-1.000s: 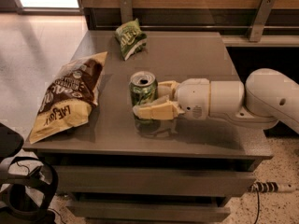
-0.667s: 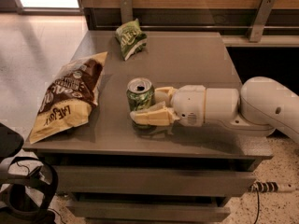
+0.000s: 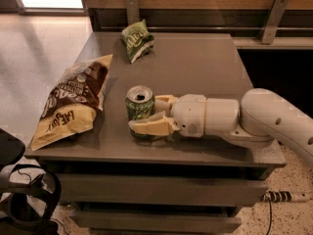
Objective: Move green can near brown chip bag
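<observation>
Green can (image 3: 140, 103): upright, silver top and pull tab facing up, a little left of the middle of the counter (image 3: 200, 62), towards its front edge. The lower front of the can is hidden, so we cannot tell whether its base rests on the surface.

End effector (image 3: 145, 114): pinching the green can. One pale finger (image 3: 151, 127) crosses the can's lower front, and the other shows just behind the can at its 3 o'clock. Both touch the can.

Arm (image 3: 244, 119): white, lying low over the counter, reaching in from the can's 3 o'clock side.

Brown chip bag (image 3: 71, 99): at the can's 9 o'clock, lying flat and crinkled along the counter's left edge, dark brown part farther back, pale yellow part nearer the front. We note a strip of bare counter between bag and can; they are near each other, not touching.

Small green chip bag (image 3: 136, 39): at the can's 12 o'clock, well apart from it, near the counter's back edge.

Behind the counter, at 12 o'clock: a wooden wall with two metal brackets (image 3: 131, 9). On the floor at 7 o'clock from the can: a black object (image 3: 22, 199) we cannot identify.
</observation>
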You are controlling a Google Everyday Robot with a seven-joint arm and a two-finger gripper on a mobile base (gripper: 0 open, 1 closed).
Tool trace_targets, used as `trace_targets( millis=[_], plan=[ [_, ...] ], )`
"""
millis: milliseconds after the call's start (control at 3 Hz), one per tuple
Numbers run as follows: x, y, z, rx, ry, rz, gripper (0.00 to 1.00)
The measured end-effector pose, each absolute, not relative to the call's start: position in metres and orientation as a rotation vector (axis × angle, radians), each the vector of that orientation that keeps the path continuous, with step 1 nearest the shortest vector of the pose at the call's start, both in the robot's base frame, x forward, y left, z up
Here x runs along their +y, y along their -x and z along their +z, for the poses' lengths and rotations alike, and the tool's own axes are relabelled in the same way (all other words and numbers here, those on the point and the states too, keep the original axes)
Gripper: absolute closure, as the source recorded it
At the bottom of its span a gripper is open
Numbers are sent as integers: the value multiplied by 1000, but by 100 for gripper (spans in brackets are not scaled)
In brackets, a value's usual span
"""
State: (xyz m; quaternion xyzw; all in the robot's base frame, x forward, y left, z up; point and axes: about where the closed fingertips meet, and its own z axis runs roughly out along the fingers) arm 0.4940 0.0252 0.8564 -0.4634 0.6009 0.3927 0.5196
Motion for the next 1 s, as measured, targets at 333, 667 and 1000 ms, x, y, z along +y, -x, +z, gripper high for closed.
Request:
trace_targets(
  millis=[333, 667, 1000],
  plan=[
    [29, -493, 857, 1430, 1116, 949, 87],
    [31, -493, 857, 1428, 1120, 950, 64],
    [33, -492, 858, 1426, 1124, 953, 39]
  ],
)
